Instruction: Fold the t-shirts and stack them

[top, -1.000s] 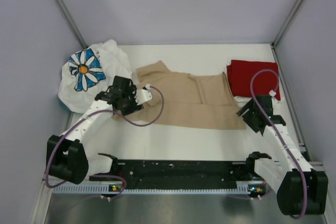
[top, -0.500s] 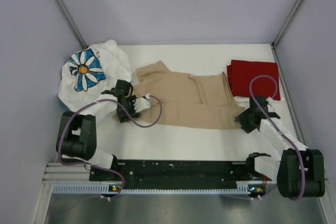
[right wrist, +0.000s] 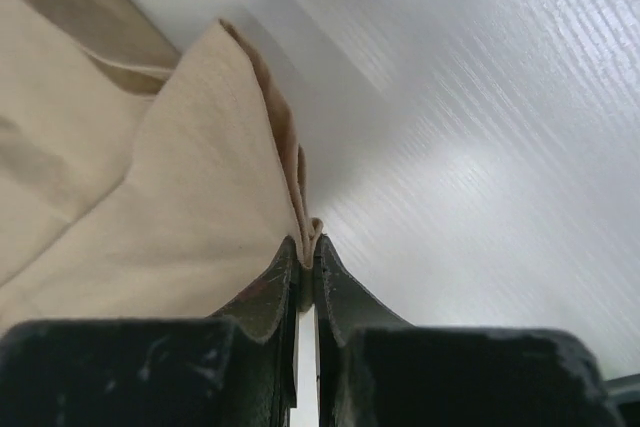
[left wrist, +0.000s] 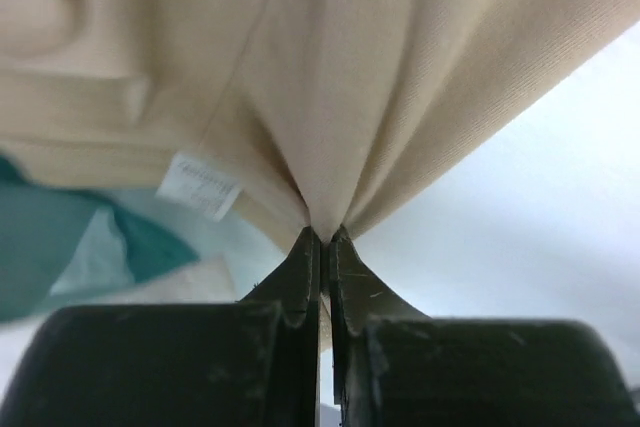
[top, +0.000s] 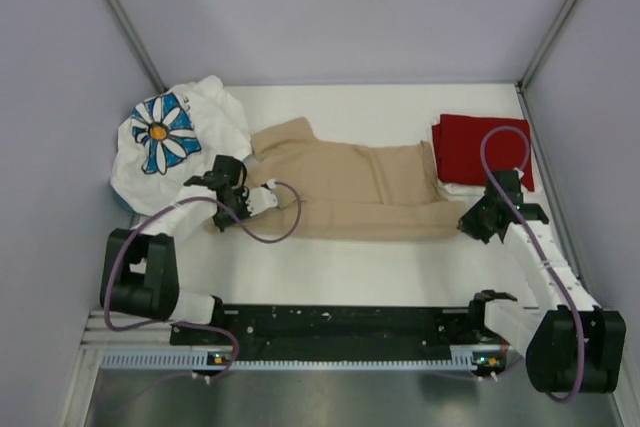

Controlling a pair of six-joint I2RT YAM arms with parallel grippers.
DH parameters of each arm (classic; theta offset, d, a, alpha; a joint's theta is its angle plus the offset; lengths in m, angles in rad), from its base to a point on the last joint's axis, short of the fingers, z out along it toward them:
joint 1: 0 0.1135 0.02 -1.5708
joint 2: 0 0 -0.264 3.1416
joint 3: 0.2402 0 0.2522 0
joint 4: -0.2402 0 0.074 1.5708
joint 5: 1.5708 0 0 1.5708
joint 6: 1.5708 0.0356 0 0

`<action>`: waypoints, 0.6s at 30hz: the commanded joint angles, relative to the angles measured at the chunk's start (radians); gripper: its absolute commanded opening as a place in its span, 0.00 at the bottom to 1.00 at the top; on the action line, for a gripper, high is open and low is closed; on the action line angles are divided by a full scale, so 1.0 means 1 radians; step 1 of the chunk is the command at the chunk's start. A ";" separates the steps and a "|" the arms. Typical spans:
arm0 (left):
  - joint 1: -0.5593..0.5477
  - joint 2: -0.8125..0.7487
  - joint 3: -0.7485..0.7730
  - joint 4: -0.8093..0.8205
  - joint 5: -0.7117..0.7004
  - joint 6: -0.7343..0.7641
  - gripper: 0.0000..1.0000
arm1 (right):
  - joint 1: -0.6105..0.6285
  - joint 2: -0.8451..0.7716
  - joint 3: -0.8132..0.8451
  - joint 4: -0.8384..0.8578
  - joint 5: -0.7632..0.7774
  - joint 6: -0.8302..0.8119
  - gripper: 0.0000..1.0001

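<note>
The tan t-shirt [top: 350, 192] lies spread across the middle of the white table, its near edge pulled up at both corners. My left gripper [top: 232, 215] is shut on the shirt's near left corner; in the left wrist view the tan cloth [left wrist: 330, 97] bunches into the closed gripper [left wrist: 325, 235]. At the near right corner my right gripper [top: 474, 224] is shut on a thin fold of the tan cloth [right wrist: 180, 237], pinched at the gripper [right wrist: 308, 242]. The dark red t-shirt [top: 482, 150] lies folded at the back right. The white daisy t-shirt [top: 170, 142] sits crumpled at the back left.
Grey enclosure walls stand on the left [top: 60, 97], back and right. A black rail [top: 340, 325] with the arm bases runs along the near table edge. A strip of white cloth [top: 462, 188] shows under the red shirt. The white table top [top: 350, 272] shows between shirt and rail.
Both grippers went from open to shut on the tan shirt's near corners. The near edge of the shirt has hardly moved, so the shirt looks about as wide front to back.
</note>
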 commanded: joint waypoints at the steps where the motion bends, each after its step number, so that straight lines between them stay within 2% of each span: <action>1: 0.012 -0.209 0.003 -0.218 -0.009 -0.043 0.00 | -0.049 -0.086 0.112 -0.195 0.013 -0.080 0.00; 4: 0.007 -0.295 0.000 -0.379 0.147 -0.032 0.00 | -0.052 -0.125 0.109 -0.250 -0.006 -0.045 0.00; 6: 0.001 -0.323 -0.011 -0.448 0.195 -0.034 0.00 | -0.054 -0.138 0.085 -0.284 -0.015 -0.024 0.00; 9: -0.017 -0.335 -0.020 -0.514 0.218 -0.038 0.00 | -0.054 -0.152 0.059 -0.346 -0.014 0.015 0.00; 15: -0.062 -0.353 -0.035 -0.649 0.243 -0.012 0.00 | -0.054 -0.203 0.089 -0.490 0.127 0.094 0.00; 18: -0.097 -0.346 -0.032 -0.711 0.249 -0.009 0.07 | -0.054 -0.226 0.123 -0.545 0.219 0.116 0.02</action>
